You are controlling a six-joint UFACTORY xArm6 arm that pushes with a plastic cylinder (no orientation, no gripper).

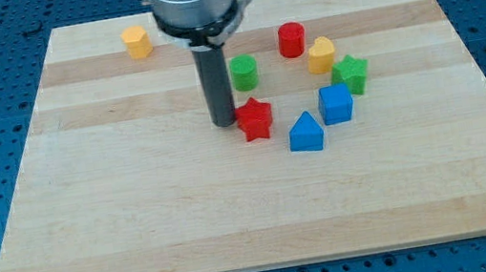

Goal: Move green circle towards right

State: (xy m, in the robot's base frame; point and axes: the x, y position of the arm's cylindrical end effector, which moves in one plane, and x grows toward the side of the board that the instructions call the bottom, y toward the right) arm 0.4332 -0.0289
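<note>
The green circle stands on the wooden board, a little above the middle. My tip is on the board below and to the left of the green circle, a short gap from it. The tip sits right against the left side of the red star. To the right of the green circle stand the red cylinder, a yellow block and the green star.
A blue cube and a blue triangular block lie at the lower right of the cluster. Another yellow block sits near the view's top left. The board ends at a blue perforated table.
</note>
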